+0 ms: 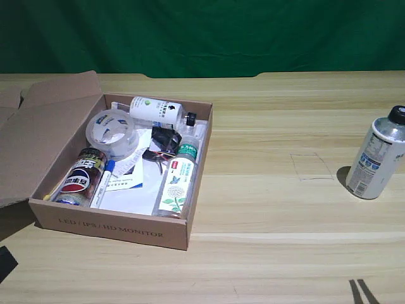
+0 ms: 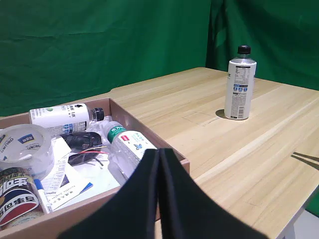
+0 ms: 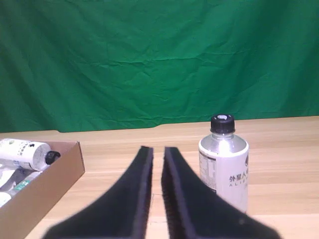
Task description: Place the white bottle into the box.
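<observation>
- Surface: pale wood-grain counter (image 1: 266, 209), laid in long planks; a faint pencilled square outline (image 1: 312, 167) is drawn on it just at 9 o'clock of the white bottle in the exterior view.
- Room: a wrinkled green backdrop (image 1: 209, 35) hangs behind the counter's far edge and fills the background in all three views.
- The white bottle (image 1: 380, 155) stands upright on the counter at 3 o'clock of the exterior view, black cap up, label facing the camera, well apart from the box.
- The box (image 1: 114, 231) sits at 9 o'clock of the exterior view, flaps open, "LED / IPS / HD MONITOR" printed on its near side wall.
- Box contents (crowded): smaller opaque white bottle (image 1: 155, 110) lying along the far wall; roll of clear tape (image 1: 111, 133); green-capped bottle (image 1: 177, 180) lying along the wall nearest the white bottle; dark can with red and blue label (image 1: 81, 177); marker pen (image 1: 103, 183); loose papers (image 1: 130, 190); a small dark tangled item (image 1: 161, 147) near the middle, identity unclear.
- Right gripper (image 3: 157, 152): its black fingers are nearly pressed together, only a thin slit between them, holding nothing. In the right wrist view the white bottle (image 3: 224, 164) stands beyond the fingers, not touched.
- In the exterior view, only two dark finger tips (image 1: 362, 290) show at 5 o'clock, near the frame's edge.
</observation>
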Robot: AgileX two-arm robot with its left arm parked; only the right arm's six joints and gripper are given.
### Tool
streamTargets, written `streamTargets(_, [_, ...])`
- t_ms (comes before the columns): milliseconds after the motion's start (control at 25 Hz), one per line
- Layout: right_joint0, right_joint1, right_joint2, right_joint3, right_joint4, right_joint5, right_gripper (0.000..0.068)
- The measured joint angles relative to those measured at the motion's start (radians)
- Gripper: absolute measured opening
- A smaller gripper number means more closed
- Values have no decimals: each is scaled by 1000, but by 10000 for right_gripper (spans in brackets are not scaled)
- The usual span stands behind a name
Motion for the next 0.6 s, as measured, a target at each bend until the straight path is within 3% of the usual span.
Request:
streamTargets(80, [0, 30, -26, 0, 0, 14, 144])
streamTargets(320, [0, 163, -80, -8, 61, 40, 561])
streamTargets(400, [0, 211, -88, -30, 103, 40, 646])
streamTargets(600, [0, 372, -124, -124, 127, 44, 679])
